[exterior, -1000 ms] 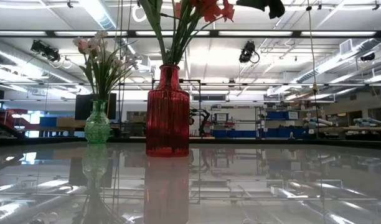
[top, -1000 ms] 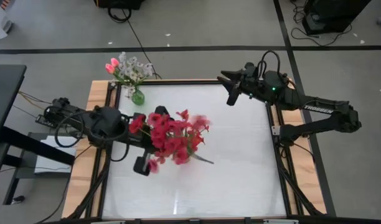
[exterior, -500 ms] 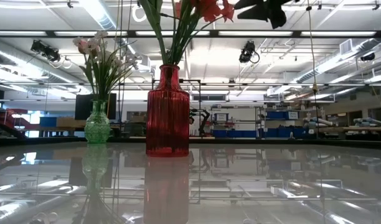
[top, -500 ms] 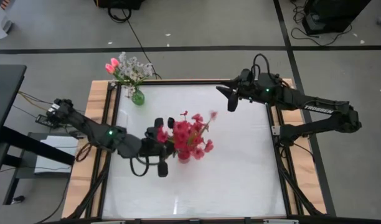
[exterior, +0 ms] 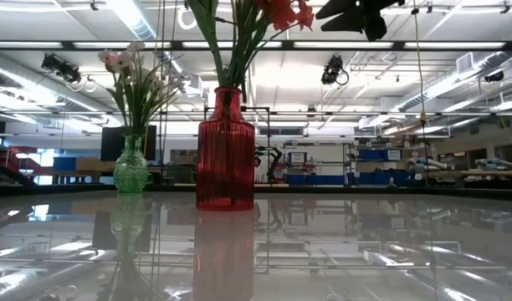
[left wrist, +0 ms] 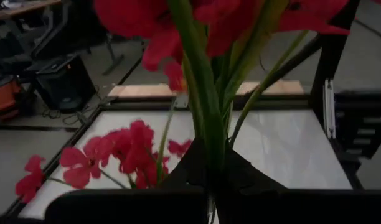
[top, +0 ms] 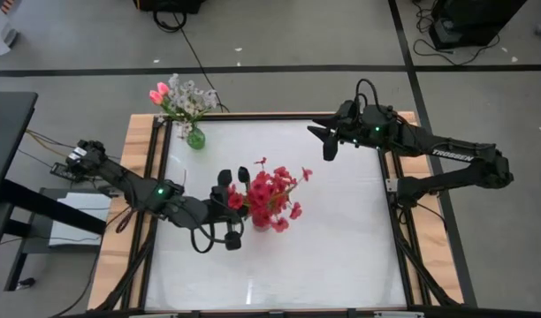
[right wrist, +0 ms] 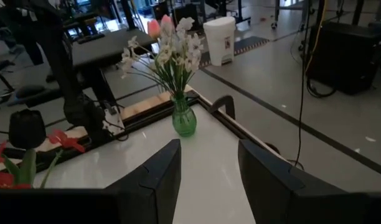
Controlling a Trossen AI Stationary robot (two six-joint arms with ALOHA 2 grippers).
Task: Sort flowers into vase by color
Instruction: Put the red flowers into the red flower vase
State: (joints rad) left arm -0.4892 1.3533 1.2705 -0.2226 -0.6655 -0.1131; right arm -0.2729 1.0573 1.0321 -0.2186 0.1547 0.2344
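Observation:
Red clustered blooms (top: 272, 193) stand on green stems (exterior: 227, 50) in a red ribbed vase (exterior: 226, 150) at mid-table. My left gripper (top: 242, 201) is at bloom height on the bunch's left side, shut on the stems (left wrist: 206, 124). A green vase (top: 195, 139) at the far left corner holds pink buds and white sprays (right wrist: 169, 50). My right gripper (top: 324, 141) hangs open above the table's far right part, also seen in the low view (exterior: 356, 12) and its own wrist view (right wrist: 209, 168). It touches nothing. My left gripper pinches the green stems (left wrist: 210, 158) of the red flowers between its two fingers (left wrist: 189, 168), just below the blooms. It comes in about level from the table's left. The stems stand upright, their lower ends down in the red vase's neck (exterior: 227, 92).
The white glossy tabletop (top: 341, 238) lies bare to the right of and nearer than the red vase. A dark frame and wooden side boards (top: 136, 177) border it. The right arm's base (top: 403, 185) stands at the right edge.
My left arm has come down, lowering the red bunch into the red vase. The blooms were spread wide and now stand closer together over the vase. My right gripper has shifted slightly toward the near edge and turned a little, staying open.

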